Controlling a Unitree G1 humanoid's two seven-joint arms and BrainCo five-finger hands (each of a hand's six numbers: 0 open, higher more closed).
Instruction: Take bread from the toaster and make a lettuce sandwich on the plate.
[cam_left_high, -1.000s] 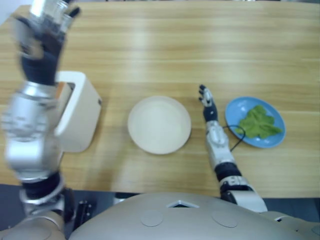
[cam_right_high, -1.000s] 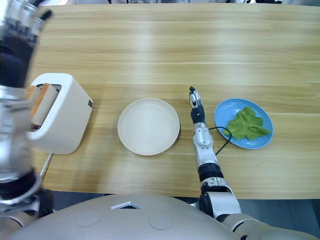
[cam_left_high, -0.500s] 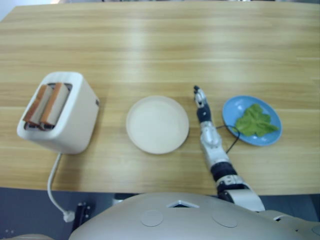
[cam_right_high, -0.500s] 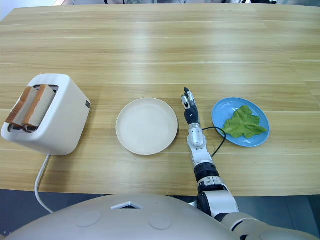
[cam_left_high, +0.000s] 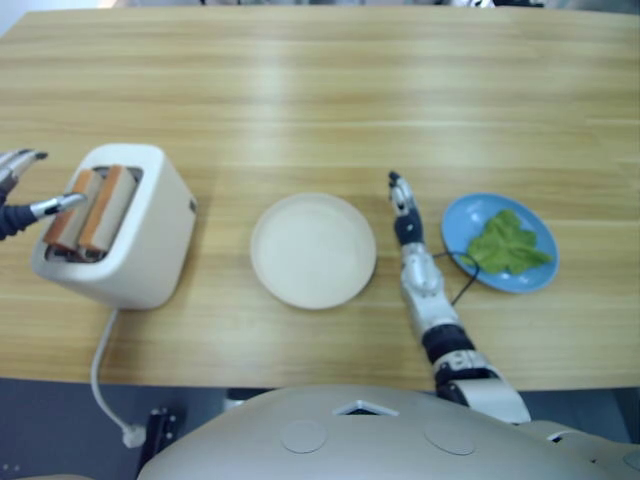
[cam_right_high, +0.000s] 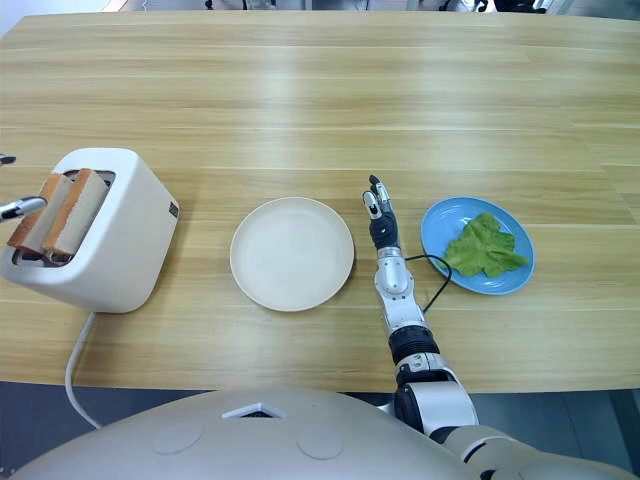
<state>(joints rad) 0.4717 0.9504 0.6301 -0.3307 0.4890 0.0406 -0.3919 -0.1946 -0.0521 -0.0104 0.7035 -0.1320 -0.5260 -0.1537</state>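
1. At the far left edge of the frame, at mid-height, the left hand (cam_left_high: 14, 212) sits level with the toaster's top. Its fingers are straight and spread and grip nothing. One fingertip (cam_left_high: 60, 204) reaches the outer slice; I cannot tell whether it touches.
2. Just right of that hand, the white toaster (cam_left_high: 150, 240) stands on the wooden table (cam_left_high: 320, 90), left of centre. The bread (cam_left_high: 105, 205) is in it: two browned slices stand upright side by side in the slots, with their tops above the rim.
3. From the toaster's lower edge a pale cord (cam_left_high: 98, 365) runs down past the table's near edge to a plug at the lower left of the frame.
4. At centre frame a round cream plate (cam_left_high: 313, 250) lies flat on the table, well apart from the toaster.
5. Right of the plate, the right hand (cam_left_high: 406, 215) is held above the table between the two plates, near the cream rim but apart from it. Its fingers are straight, held together and pointing toward the top of the frame, and they hold nothing.
6. By the right wrist a thin black cable (cam_left_high: 466, 278) loops on the table, and the loop reaches the blue plate's left rim.
7. Right of centre, the blue plate (cam_left_high: 462, 222) carries one green lettuce (cam_left_high: 510, 242) leaf, which lies flat toward its right half.
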